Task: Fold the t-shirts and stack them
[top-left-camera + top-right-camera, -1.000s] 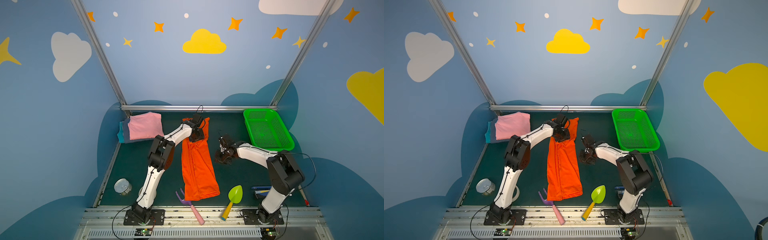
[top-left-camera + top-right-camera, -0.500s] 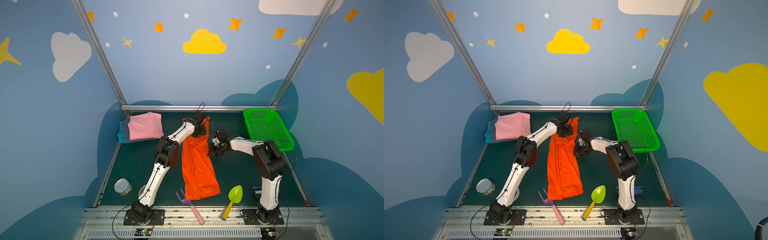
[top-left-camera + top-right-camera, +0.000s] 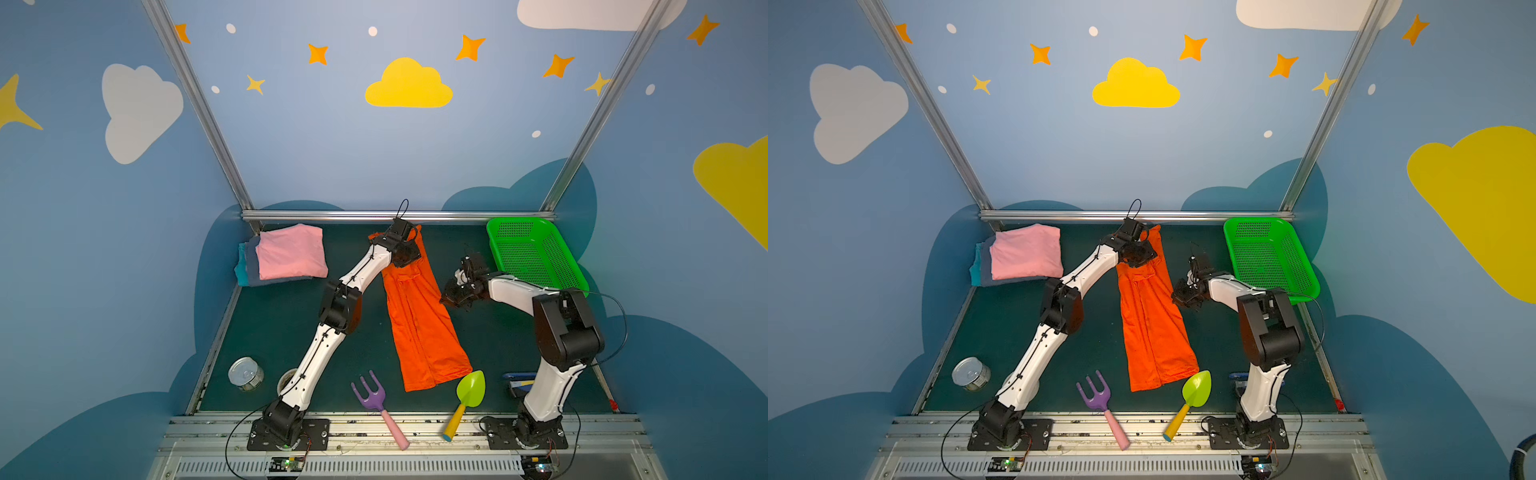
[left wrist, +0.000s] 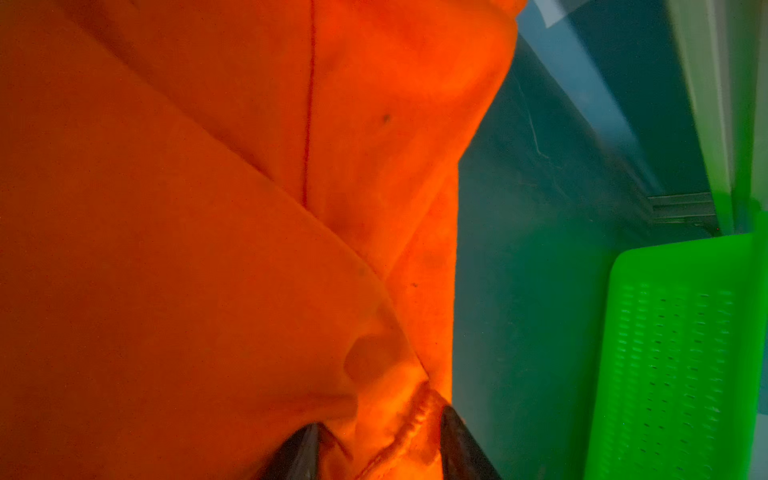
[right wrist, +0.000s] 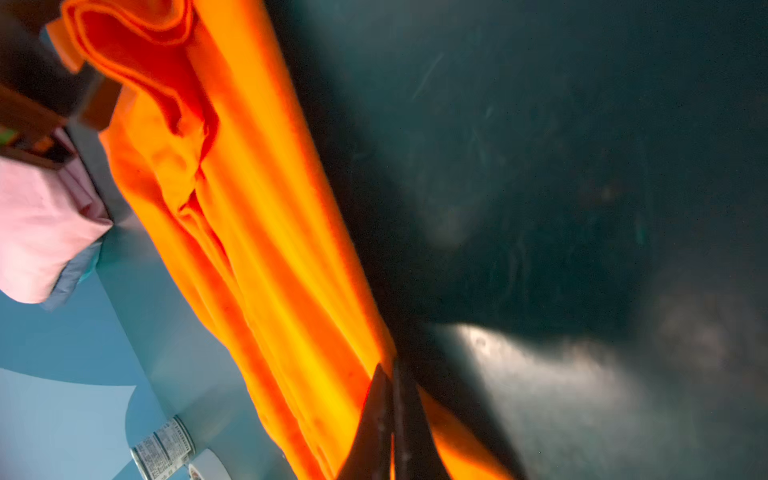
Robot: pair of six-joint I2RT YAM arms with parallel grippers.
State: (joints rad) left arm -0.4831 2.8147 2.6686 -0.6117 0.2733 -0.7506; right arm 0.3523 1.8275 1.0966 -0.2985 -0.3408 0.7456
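The orange t-shirt (image 3: 419, 324) (image 3: 1152, 324) lies as a long narrow strip from the back rail to the front of the mat. My left gripper (image 3: 405, 251) (image 3: 1138, 254) sits over its far end. In the left wrist view this gripper (image 4: 380, 444) is open, with a stitched hem of the shirt (image 4: 208, 249) bunched between its fingers. My right gripper (image 3: 446, 297) (image 5: 390, 374) is shut, tips on the shirt's right edge (image 5: 270, 270); whether cloth is pinched I cannot tell. A folded pink t-shirt (image 3: 291, 253) tops a stack with a grey-blue shirt (image 3: 251, 268) and a teal shirt (image 3: 241, 266) at the back left.
A green basket (image 3: 492, 245) stands at the back right. Near the front lie a tin can (image 3: 246, 374), a tape roll (image 3: 286, 380), a purple toy fork (image 3: 374, 395), a green toy trowel (image 3: 469, 390) and a blue object (image 3: 519, 380) by the right arm's base.
My left gripper slid toward the back rail along the shirt's far end. My right gripper swung in to the shirt's right edge, then moved right as the shirt's near part shifted right too, and its jaws closed.
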